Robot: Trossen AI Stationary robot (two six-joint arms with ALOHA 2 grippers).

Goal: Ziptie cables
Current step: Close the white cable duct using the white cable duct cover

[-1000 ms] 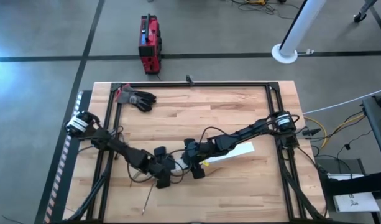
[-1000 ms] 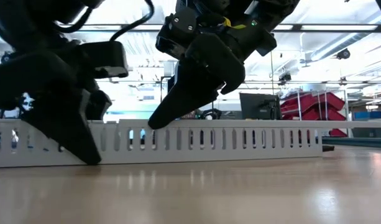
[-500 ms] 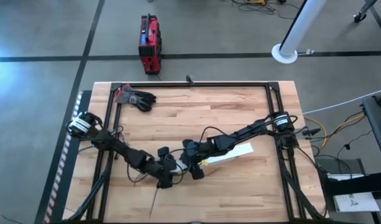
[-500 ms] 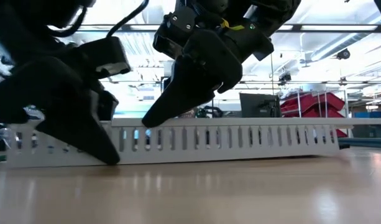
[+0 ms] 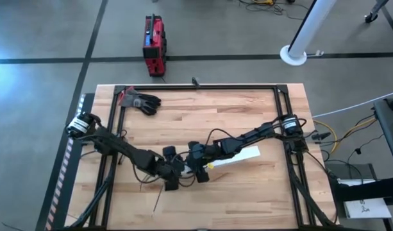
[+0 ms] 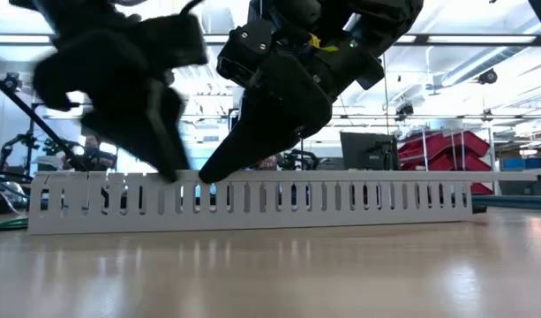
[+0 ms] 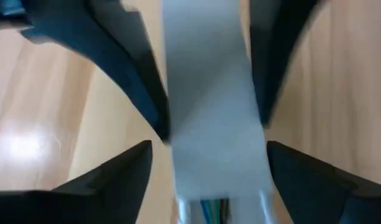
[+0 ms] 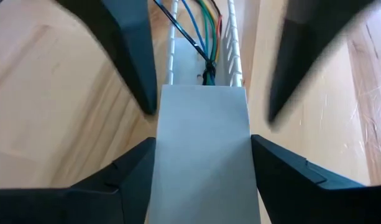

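Note:
A long white slotted channel (image 6: 252, 199) lies on the wooden table, with a flat white lid (image 8: 202, 143) on top of it. The cables (image 8: 206, 37), blue, green, red and dark wires, lie inside the channel beyond the lid's end and also show in the left wrist view (image 7: 212, 205). My right gripper (image 5: 199, 172) is shut on the lid at mid-table. My left gripper (image 5: 170, 176) faces it, open, a finger (image 7: 125, 177) on each side of the lid without touching it. Both fingertips stand at the channel's top edge (image 6: 191, 175). My right gripper pinches the lid's two long edges (image 8: 160, 146) between its two fingers, close to the lid's end. The fingers (image 6: 219, 163) slant down from above and lie across the lid. The lid stays level on the channel.
A black and red glove (image 5: 140, 101) lies at the table's far left corner. A thin dark strip (image 5: 157, 204) lies near the front edge. Loose dark wires (image 5: 143, 186) loop beside my left arm. Black frame rails (image 5: 202, 88) border the table. A red case (image 5: 154, 43) stands on the floor beyond.
My left gripper has risen from the table top to the channel's top edge and moved toward my right gripper. The channel's left end has slid a little toward the table's right. My right gripper has dipped slightly and stayed on the lid.

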